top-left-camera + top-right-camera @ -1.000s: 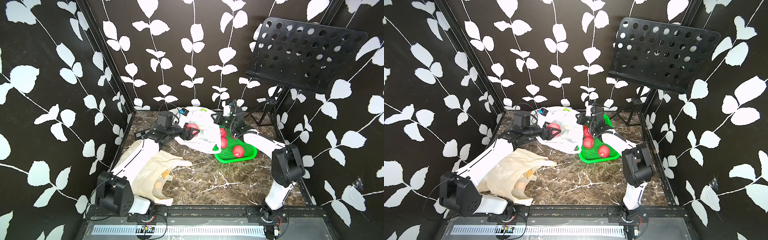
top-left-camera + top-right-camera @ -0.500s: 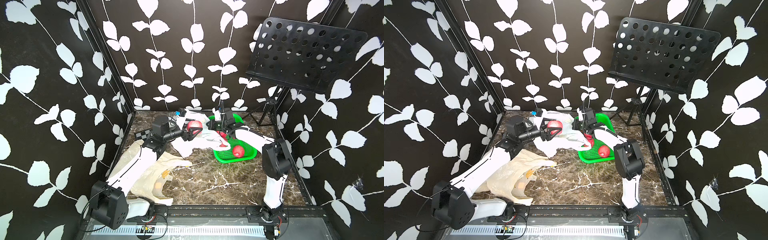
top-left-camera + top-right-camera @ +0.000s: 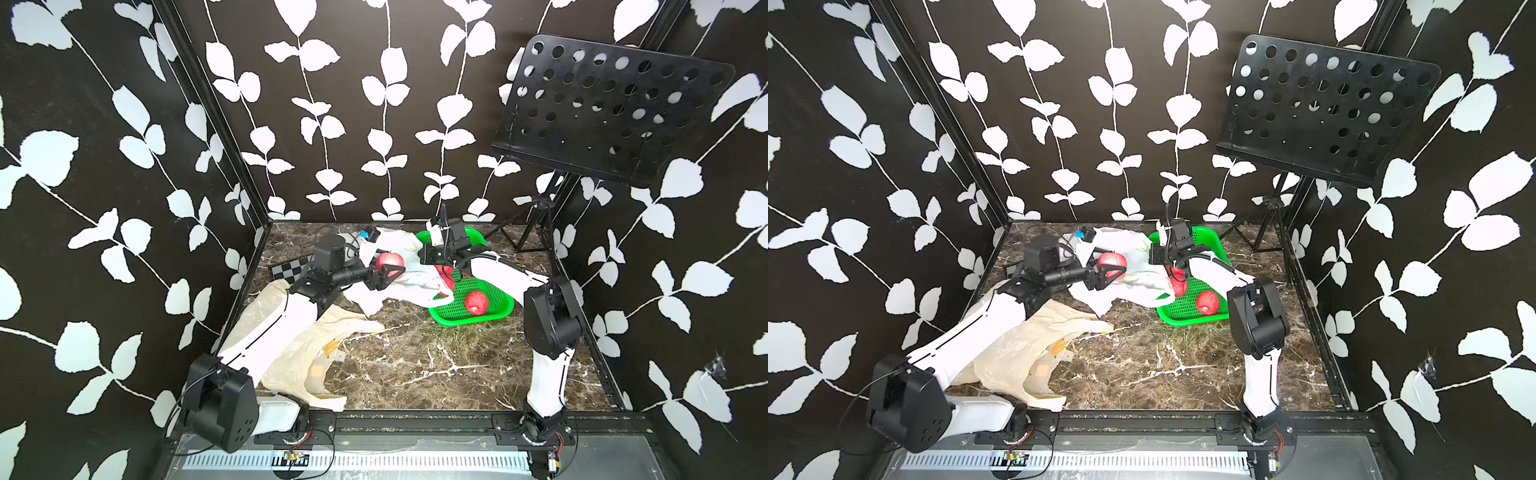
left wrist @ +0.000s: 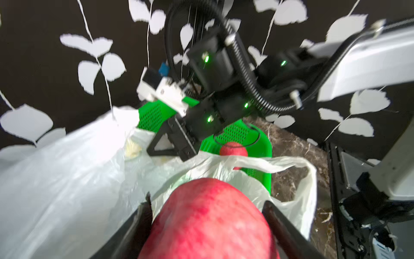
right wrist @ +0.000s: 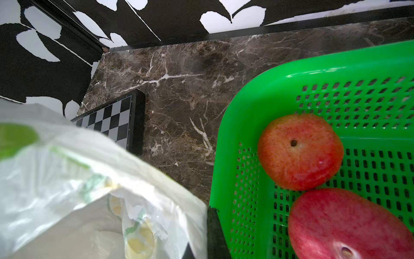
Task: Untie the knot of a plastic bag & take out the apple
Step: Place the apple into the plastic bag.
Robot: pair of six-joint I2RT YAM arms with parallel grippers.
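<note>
— Red apple [image 3: 390,260], look, it's up off the marble tabletop [image 3: 415,365], right between the fingers of the left gripper [image 3: 392,269]!

— Gripped, or just resting there?

— Gripped. In the left wrist view the apple fills the whole gap. There's a dark finger [image 4: 144,214] against each flank, and the jaws are spread wide around it. It hangs above the white plastic bag [image 3: 411,279], outside it, clear of the film.

— And the bag itself?

— Crumpled on the far part of the table, between the two arms, with its mouth loose. One handle loop [image 4: 291,162] lies draped over the rim of the green basket [image 3: 496,309], on the side nearest the left arm.

— What about the right gripper [image 3: 427,253]?

— Jaws pressed together on a raised fold at the bag's far edge, just beside the basket. In the right wrist view the film bunches up against one black finger [image 5: 214,231].

— Anything in the basket?

— A second apple [image 3: 476,302] sits in the open. A third apple [image 3: 446,275] lies apart from it, half hidden behind the bag in both top views.

— How close are the two claws?

— Near, not touching. The held apple sits just short of the right gripper, with only bag film between them. A cream plastic bag [image 3: 316,345] lies flat under the left arm, well apart from all that.
</note>
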